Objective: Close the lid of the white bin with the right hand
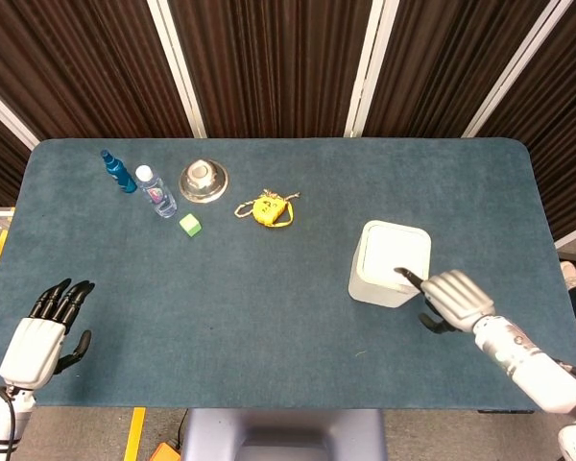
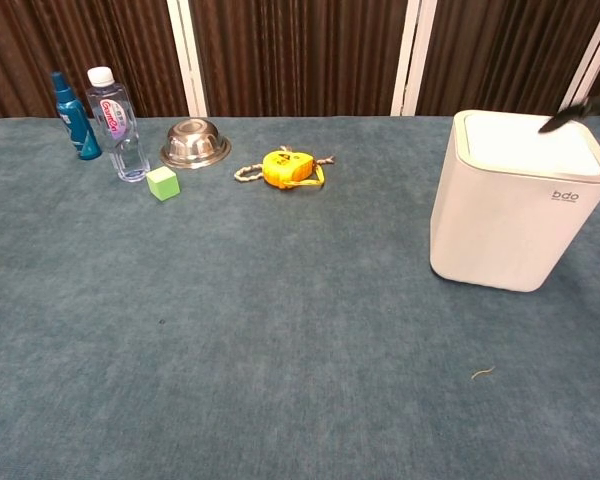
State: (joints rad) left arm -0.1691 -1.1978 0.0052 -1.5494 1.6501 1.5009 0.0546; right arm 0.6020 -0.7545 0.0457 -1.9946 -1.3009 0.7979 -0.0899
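**Lid down, right hand just off its near corner**

Your white bin (image 1: 390,262) stands on the right half of the bench (image 1: 269,317), and its lid (image 2: 525,141) lies flat and flush with the rim in both views, so the closing looks done. Your right hand (image 1: 453,298) sits just beside the bin, toward you and to the right of it. The bin therefore lies ahead and to the left of that hand. One dark fingertip (image 1: 407,277) points out over the lid's near edge; the chest view shows that tip (image 2: 570,115) above the far right corner, and I can't tell whether it touches. The hand holds nothing, fingers loosely spread. Your left hand (image 1: 46,328) rests open, well apart at the bench's near left corner. To clear, I'd draw the right hand back toward you, away from the lid.
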